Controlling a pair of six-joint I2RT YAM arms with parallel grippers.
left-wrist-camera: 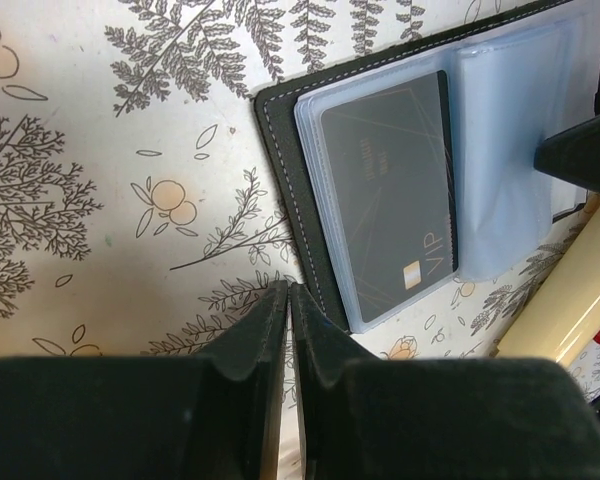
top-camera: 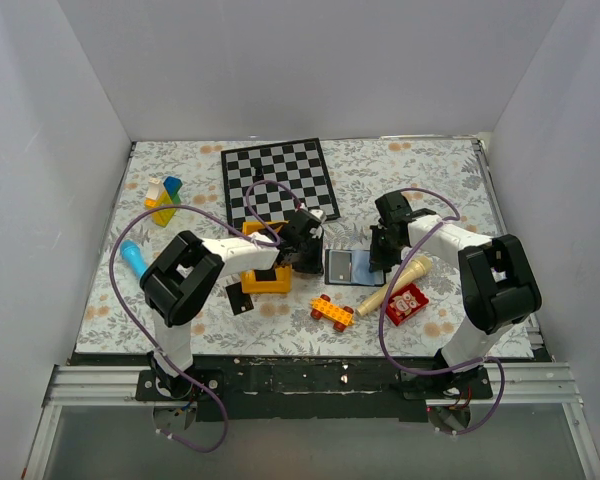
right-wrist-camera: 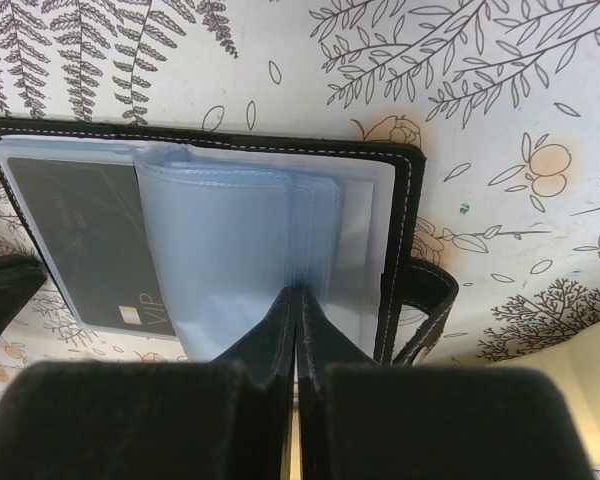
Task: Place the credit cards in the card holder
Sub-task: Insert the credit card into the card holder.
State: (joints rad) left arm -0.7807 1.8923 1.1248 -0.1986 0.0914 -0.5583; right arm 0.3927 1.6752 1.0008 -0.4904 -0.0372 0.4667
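Observation:
The card holder [top-camera: 346, 267] lies open on the floral cloth, blue-grey sleeves up. One dark credit card [left-wrist-camera: 390, 200] marked VIP sits inside its left clear sleeve [right-wrist-camera: 85, 240]. Another black credit card [top-camera: 240, 298] lies loose on the cloth beside the yellow block. My left gripper [left-wrist-camera: 288, 290] is shut with nothing between its fingers, its tips just off the holder's left edge [left-wrist-camera: 285, 170]. My right gripper [right-wrist-camera: 298, 292] is shut too, tips pressed on the stacked sleeves [right-wrist-camera: 230, 250] near the holder's middle. The snap tab [right-wrist-camera: 427, 310] sticks out on the right.
A chessboard [top-camera: 278, 178] lies at the back. A yellow block [top-camera: 265, 278], an orange brick car [top-camera: 332, 311], a cream cone [top-camera: 395, 283] and a red box [top-camera: 407, 302] crowd around the holder. A blue tube [top-camera: 134, 260] and coloured blocks [top-camera: 164, 196] sit at the left.

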